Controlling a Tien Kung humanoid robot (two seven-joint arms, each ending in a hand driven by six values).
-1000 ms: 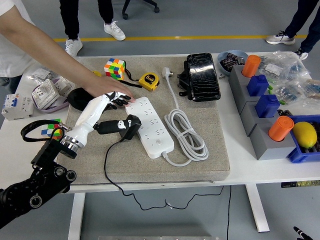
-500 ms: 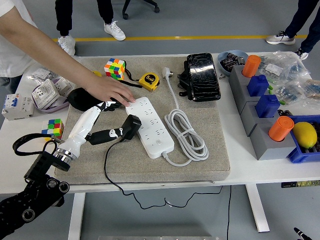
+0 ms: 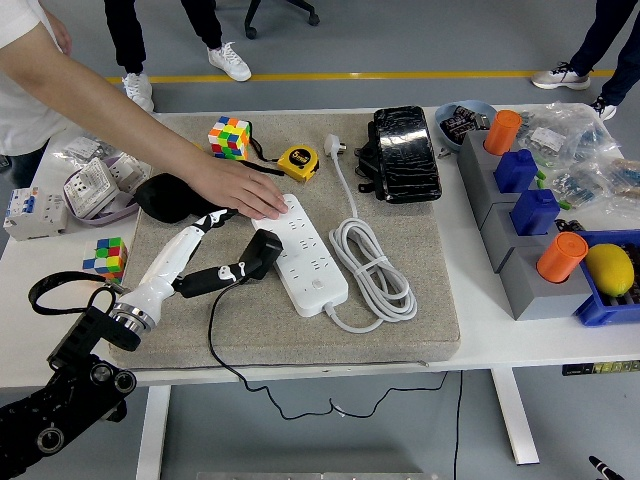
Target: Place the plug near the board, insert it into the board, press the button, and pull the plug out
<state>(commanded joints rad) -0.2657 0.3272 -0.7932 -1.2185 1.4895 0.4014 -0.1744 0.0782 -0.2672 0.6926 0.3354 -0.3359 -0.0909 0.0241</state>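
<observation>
Person's hand [image 3: 238, 187] is beside one of the left hand's [image 3: 215, 222] fingertips.

No legible text anywhere in the head view. White multi-socket power strip [image 3: 302, 252]: socket openings only, any markings too small to read. Yellow tape measure [image 3: 297, 162]: dark round face label, unreadable. White circuit breakers [image 3: 92, 185] at the table's left edge: print blurred. Clear packets of small parts [image 3: 565, 135] at far right: labels too small to resolve. No brands, numbers or signs can be read.
</observation>
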